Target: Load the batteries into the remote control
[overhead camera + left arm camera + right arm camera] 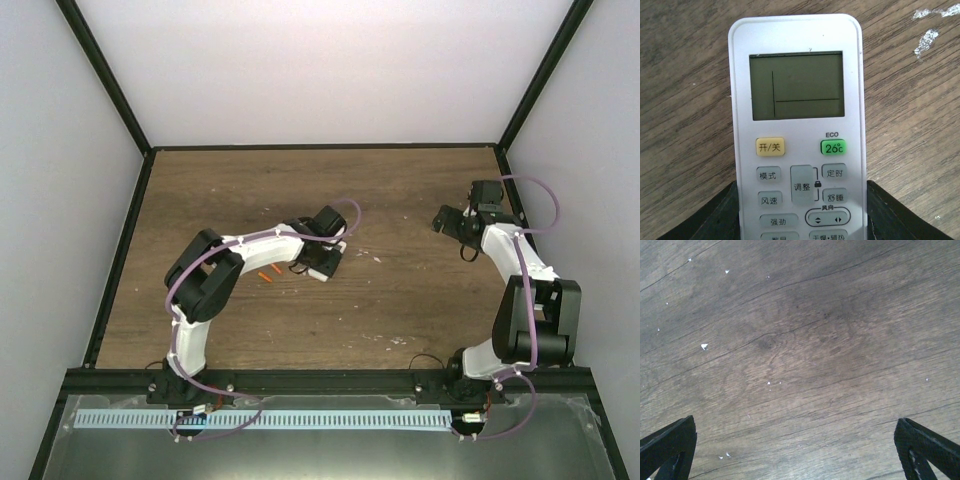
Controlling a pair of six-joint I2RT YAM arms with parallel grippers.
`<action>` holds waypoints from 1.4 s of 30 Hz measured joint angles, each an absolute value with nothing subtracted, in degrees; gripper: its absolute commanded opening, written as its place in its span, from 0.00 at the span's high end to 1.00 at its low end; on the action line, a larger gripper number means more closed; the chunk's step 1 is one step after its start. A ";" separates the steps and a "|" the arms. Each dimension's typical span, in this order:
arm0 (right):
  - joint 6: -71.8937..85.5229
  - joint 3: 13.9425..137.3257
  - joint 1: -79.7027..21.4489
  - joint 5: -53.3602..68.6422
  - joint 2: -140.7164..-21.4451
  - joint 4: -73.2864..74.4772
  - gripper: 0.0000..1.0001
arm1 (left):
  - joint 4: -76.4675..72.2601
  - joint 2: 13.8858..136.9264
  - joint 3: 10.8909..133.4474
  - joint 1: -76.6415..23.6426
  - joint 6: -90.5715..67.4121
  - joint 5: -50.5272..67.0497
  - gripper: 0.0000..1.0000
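Note:
The remote control (797, 125) is white and faces the left wrist camera, showing its greyish display and its yellow and green buttons. My left gripper (800, 220) is half open around its lower part, with a black finger beside each long side. From above, the left gripper (318, 260) is around the remote control (330, 264) low over the table's middle. Two small orange-red batteries (270, 272) lie on the wood just left of it. My right gripper (447, 222) stands open over bare wood at the right, its fingertips (670, 447) wide apart and nothing between them.
Small white crumbs (926, 40) are scattered on the brown wooden table (400, 300), and more crumbs (704, 346) lie under the right gripper. White walls and black frame posts (120, 260) close in the table on three sides.

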State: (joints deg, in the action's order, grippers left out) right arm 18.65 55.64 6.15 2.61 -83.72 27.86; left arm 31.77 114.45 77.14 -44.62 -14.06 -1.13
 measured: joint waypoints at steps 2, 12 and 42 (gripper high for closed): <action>18.65 55.96 6.15 2.63 -84.03 27.83 0.00 | 31.83 114.59 77.38 -44.49 -13.30 -0.71 0.37; 18.46 56.71 6.15 2.61 -84.79 27.90 0.00 | 33.71 120.25 85.38 -44.25 -9.89 1.15 0.28; 14.83 57.10 6.04 17.23 -83.59 22.57 0.04 | 33.39 121.19 90.87 -36.97 -14.50 15.03 0.54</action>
State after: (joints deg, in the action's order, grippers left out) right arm 14.83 57.10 6.04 17.23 -83.59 22.57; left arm 33.39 121.19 90.87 -36.97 -14.50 15.03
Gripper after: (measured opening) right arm 0.967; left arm 0.570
